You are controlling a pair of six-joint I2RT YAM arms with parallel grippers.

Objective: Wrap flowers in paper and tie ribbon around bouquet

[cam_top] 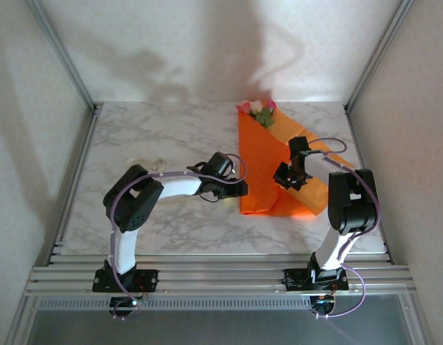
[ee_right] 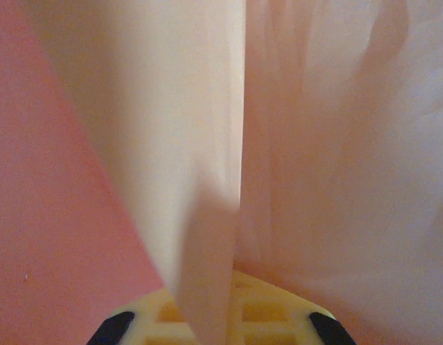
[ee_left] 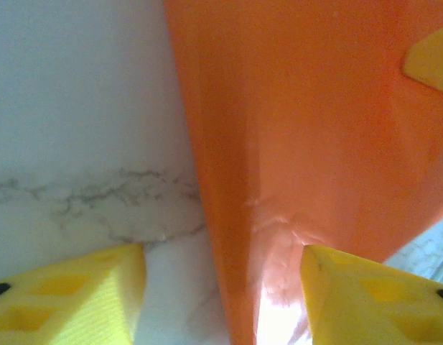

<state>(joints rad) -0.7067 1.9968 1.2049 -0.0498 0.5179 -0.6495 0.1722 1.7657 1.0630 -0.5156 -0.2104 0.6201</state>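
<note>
Left gripper (ee_left: 222, 253): fingers parted, straddling paper (ee_left: 314, 144) edge.
Right gripper (cam_top: 286, 176): closed, pinching paper fold.
Flowers (cam_top: 258, 109): heads at paper's far corner.

On the table (cam_top: 149, 136), the paper (cam_top: 260, 169) between left tool (cam_top: 242, 190) and right tool (cam_top: 283, 177), the flowers (cam_top: 257, 109) at its far end.
</note>
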